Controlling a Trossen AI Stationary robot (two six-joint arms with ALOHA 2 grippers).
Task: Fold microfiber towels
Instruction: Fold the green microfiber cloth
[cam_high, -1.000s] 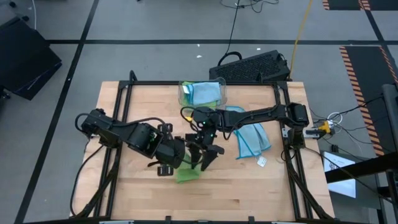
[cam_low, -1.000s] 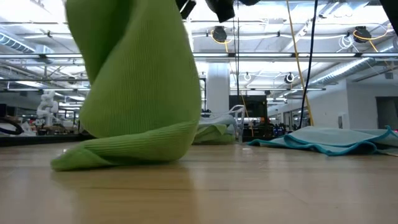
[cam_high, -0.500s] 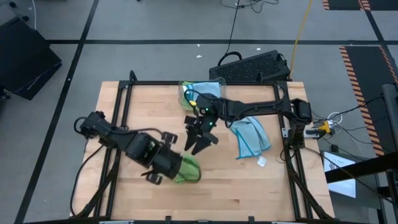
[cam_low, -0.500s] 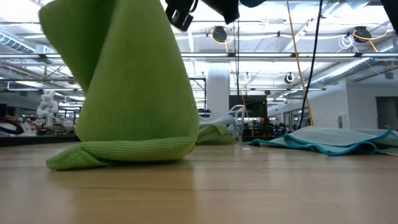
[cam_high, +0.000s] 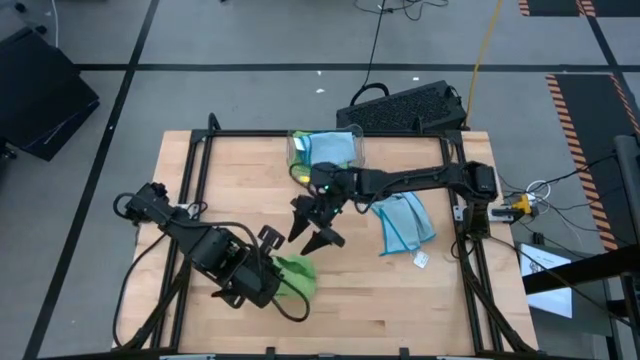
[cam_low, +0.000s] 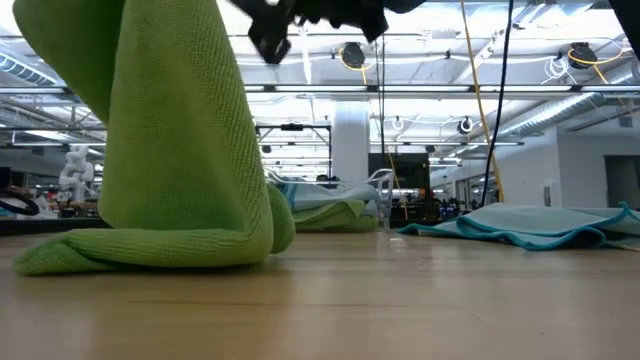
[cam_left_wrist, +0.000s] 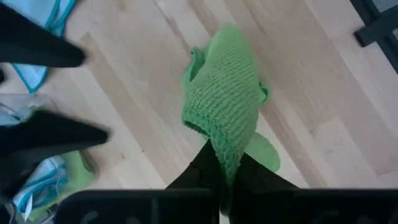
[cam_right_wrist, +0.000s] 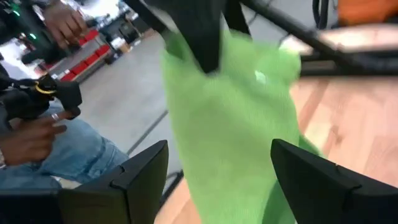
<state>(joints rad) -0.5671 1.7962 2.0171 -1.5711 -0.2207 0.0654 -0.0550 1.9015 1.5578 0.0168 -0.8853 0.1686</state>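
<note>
Wooden table (cam_high: 400, 300): left pincer (cam_high: 283, 283) pinches green towel (cam_high: 297, 275), right pincer (cam_high: 312, 225) wide.

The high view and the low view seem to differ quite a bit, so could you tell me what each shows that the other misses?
Only the high view shows the left hand shut on the green towel, the open right hand apart from it, and the clear bin. Only the low view shows the towel hanging lifted, its lower edge trailing on the table. Both show the blue towel lying spread out.
</note>
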